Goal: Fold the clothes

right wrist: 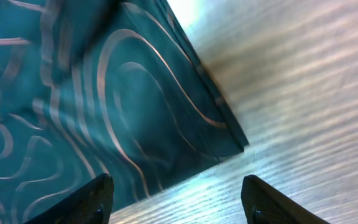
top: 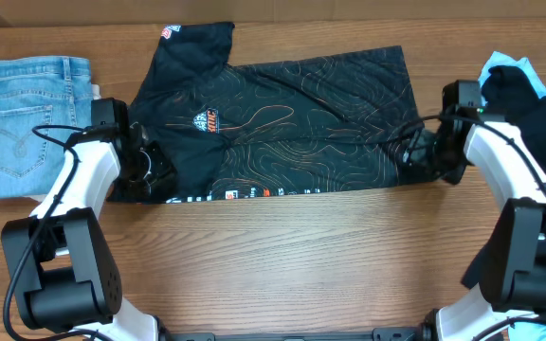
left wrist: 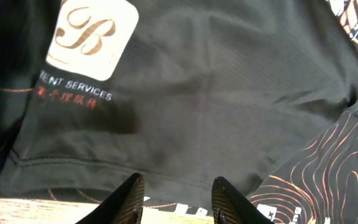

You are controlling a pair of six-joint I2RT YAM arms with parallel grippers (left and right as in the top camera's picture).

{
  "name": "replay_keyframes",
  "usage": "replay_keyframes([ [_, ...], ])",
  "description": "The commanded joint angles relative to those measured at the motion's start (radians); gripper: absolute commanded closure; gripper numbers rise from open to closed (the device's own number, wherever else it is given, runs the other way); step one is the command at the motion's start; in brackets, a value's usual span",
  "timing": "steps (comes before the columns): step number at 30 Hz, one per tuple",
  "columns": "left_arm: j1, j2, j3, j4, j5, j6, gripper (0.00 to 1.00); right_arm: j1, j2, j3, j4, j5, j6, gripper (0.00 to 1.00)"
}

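The clothes, a black jersey (top: 282, 123) with thin orange contour lines, lie folded across the back half of the table. One sleeve points to the far left. My left gripper (top: 154, 169) hovers at the jersey's near-left edge. In the left wrist view the gripper (left wrist: 179, 206) is open, with a plain black panel of the jersey (left wrist: 197, 93) and a white logo patch (left wrist: 92, 37) beyond it. My right gripper (top: 415, 150) sits at the jersey's right edge. From the right wrist this gripper (right wrist: 176, 205) is open wide over bare wood, just off the jersey's corner (right wrist: 73, 93).
Folded light-blue jeans (top: 27, 123) lie at the far left, close to the left arm. A heap of black and light-blue garments (top: 529, 95) sits at the far right behind the right arm. The wooden table (top: 282, 256) runs in front of the jersey.
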Motion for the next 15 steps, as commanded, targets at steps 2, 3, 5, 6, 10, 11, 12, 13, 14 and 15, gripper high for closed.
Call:
replay_keyframes([
  [2, 0.0, -0.028, 0.005, -0.011, -0.003, 0.03, 0.61, -0.004, 0.001, -0.076, 0.051, 0.001, 0.052, 0.31],
  [3, 0.0, -0.028, 0.005, -0.013, -0.004, 0.029, 0.61, -0.004, 0.001, -0.092, 0.068, 0.002, 0.052, 0.31],
  [5, 0.0, -0.028, 0.003, -0.014, -0.007, 0.03, 0.61, -0.004, 0.001, -0.118, 0.106, 0.002, 0.052, 0.34],
  [6, -0.001, -0.028, 0.003, -0.018, -0.016, 0.029, 0.61, -0.004, 0.001, -0.128, 0.125, 0.002, 0.052, 0.36],
  [10, -0.008, -0.028, 0.003, -0.041, -0.076, 0.029, 0.61, -0.004, 0.001, -0.161, 0.202, 0.002, 0.052, 0.41],
  [11, -0.009, -0.028, 0.003, -0.045, -0.082, 0.03, 0.61, -0.004, 0.001, -0.167, 0.215, 0.002, 0.052, 0.41],
  [12, -0.011, -0.028, 0.003, -0.048, -0.082, 0.03, 0.61, -0.004, 0.001, -0.173, 0.226, 0.002, 0.052, 0.41],
  [13, -0.011, -0.028, 0.003, -0.05, -0.082, 0.029, 0.61, -0.004, 0.001, -0.176, 0.232, 0.002, 0.052, 0.42],
  [14, -0.013, -0.028, 0.003, -0.051, -0.082, 0.029, 0.61, -0.004, 0.001, -0.177, 0.235, 0.002, 0.052, 0.45],
  [15, -0.013, -0.028, 0.003, -0.051, -0.082, 0.029, 0.61, -0.004, 0.001, -0.177, 0.236, 0.002, 0.052, 0.48],
])
